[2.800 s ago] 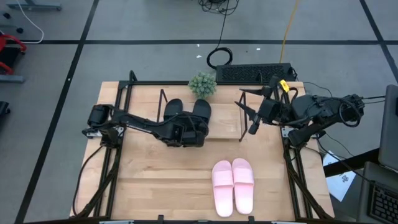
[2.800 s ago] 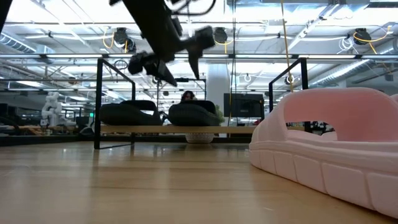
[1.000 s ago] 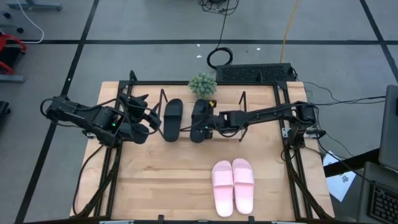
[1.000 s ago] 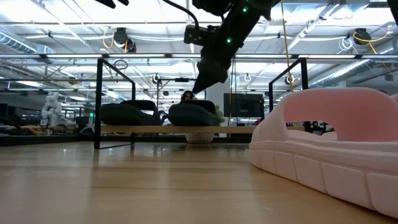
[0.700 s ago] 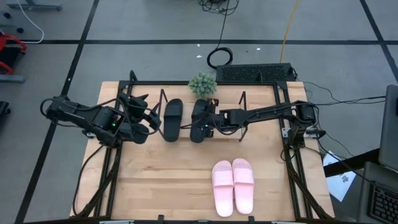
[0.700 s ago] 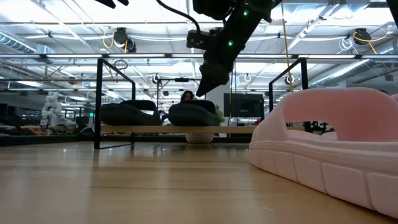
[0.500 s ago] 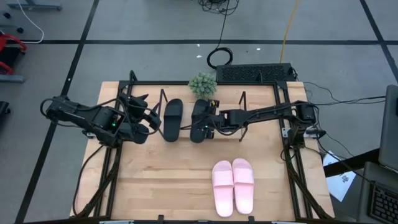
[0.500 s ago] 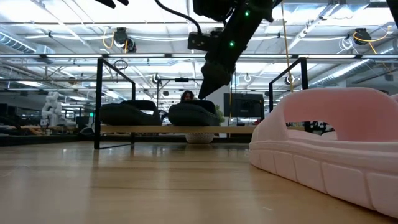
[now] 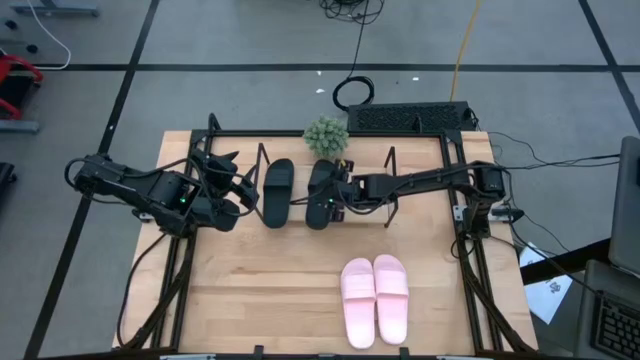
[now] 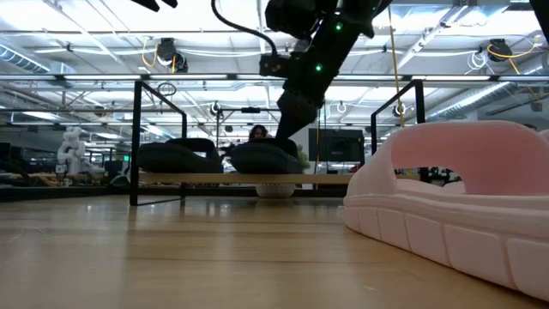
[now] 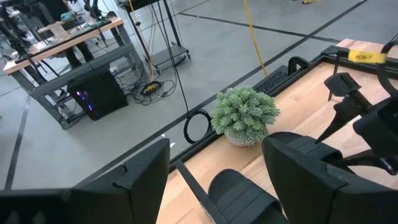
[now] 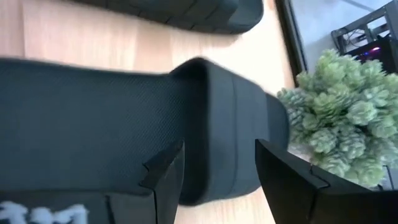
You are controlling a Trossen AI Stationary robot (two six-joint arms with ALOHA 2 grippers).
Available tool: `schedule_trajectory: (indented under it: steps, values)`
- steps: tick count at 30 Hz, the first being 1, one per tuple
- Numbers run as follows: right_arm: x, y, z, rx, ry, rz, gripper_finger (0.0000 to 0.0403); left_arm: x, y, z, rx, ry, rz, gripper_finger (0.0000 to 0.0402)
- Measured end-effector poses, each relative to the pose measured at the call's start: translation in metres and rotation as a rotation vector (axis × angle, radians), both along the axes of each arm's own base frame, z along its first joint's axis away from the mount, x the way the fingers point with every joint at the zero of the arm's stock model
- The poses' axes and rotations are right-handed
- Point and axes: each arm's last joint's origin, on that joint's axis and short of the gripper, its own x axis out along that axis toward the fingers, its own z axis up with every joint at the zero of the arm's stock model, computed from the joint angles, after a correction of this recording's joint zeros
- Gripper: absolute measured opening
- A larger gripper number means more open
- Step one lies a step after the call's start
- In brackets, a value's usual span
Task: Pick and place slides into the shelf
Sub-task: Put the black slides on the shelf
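While both matte black slide sandals [image 9: 296, 190] sat on the wire shelf [image 9: 390, 172], my right gripper [image 9: 334, 193] spread open over one, left gripper [image 9: 228, 178] open aside; the pink pair [image 9: 376, 298] remained.

Bright even overhead light; right wrist view blurred

Right arm stretched long across bench from its right-side base, wrist low; right tool [image 9: 331, 196] fingers spread wide, pointing down. Left arm folded near left edge; left tool [image 9: 243, 190] fingers spread, nothing between them.
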Motion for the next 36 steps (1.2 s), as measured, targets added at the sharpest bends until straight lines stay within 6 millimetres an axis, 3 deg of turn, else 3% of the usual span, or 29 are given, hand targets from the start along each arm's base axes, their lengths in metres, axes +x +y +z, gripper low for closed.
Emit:
schedule_trajectory:
  steps: [6, 18, 25, 36]
  values:
    - [0.006, -0.008, -0.014, -0.008, 0.019, -0.014, 0.0187, 0.0, 0.0, 0.0, 0.0, 0.0, 0.0, 0.0264]
    - [0.01, -0.016, -0.018, -0.073, 0.024, -0.028, 0.018, 0.0, 0.0, 0.0, -0.005, 0.005, -0.005, 0.0264]
    - [0.009, -0.023, -0.019, -0.072, 0.028, -0.042, 0.0128, 0.0, 0.0, 0.0, -0.006, 0.005, -0.005, 0.0264]
    - [0.012, -0.022, -0.016, -0.075, -0.016, -0.039, 0.0012, 0.0, -0.001, -0.001, -0.028, 0.011, -0.018, 0.0264]
